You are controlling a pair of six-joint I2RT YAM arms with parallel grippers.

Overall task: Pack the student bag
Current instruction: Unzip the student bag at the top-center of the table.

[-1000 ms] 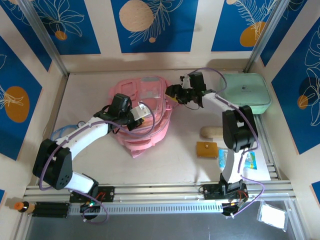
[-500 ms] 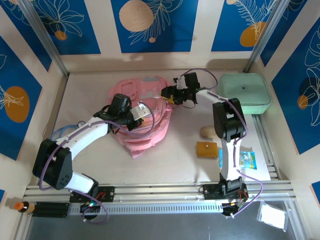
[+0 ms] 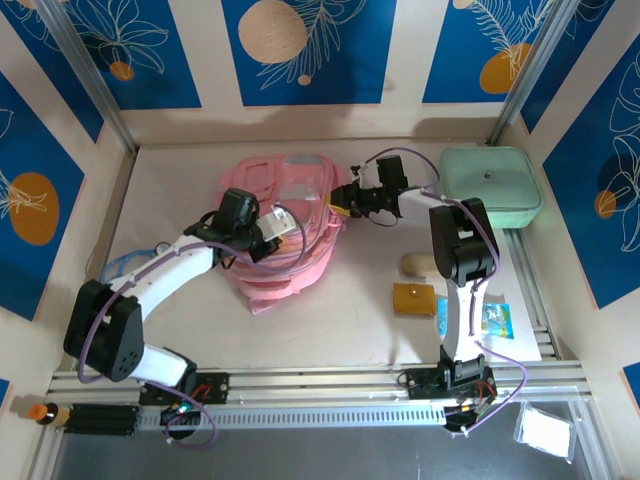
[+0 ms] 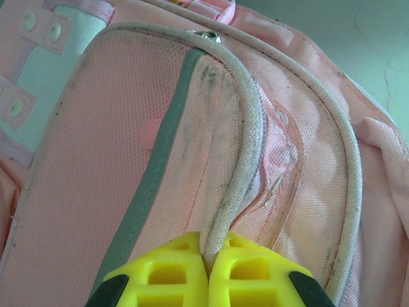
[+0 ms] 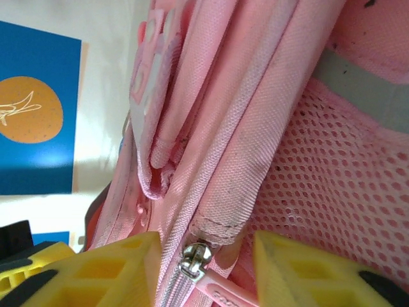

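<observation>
The pink bag (image 3: 290, 268) lies on the table (image 3: 340, 335), a little left of the middle and between the two arms. The left gripper (image 4: 208, 268) sits on the front of the bag. Its yellow fingers are pressed together on the pale corded edge (image 4: 246, 128) that runs around the front pocket, so this arm holds the bag by that edge.

The right gripper (image 5: 203, 268) is at the right side of the bag, near the top. Its fingers stand apart, one on each side of the metal zipper pull (image 5: 193, 259), and we cannot see that they touch it. Beside the zipper we see pink mesh and a grey strip.

We judge that the step in hand is the opening of the bag: one arm steadies it and the other goes for the zipper. The things to pack, such as the brown pouch (image 3: 413, 298), lie to the right, well apart from the bag, so the packing itself is not yet begun.

The next move, we think, calls for the right fingers to close exactly on the small pull and then draw it along the zipper line. The left grip should hold firm so that the soft cloth does not follow.
</observation>
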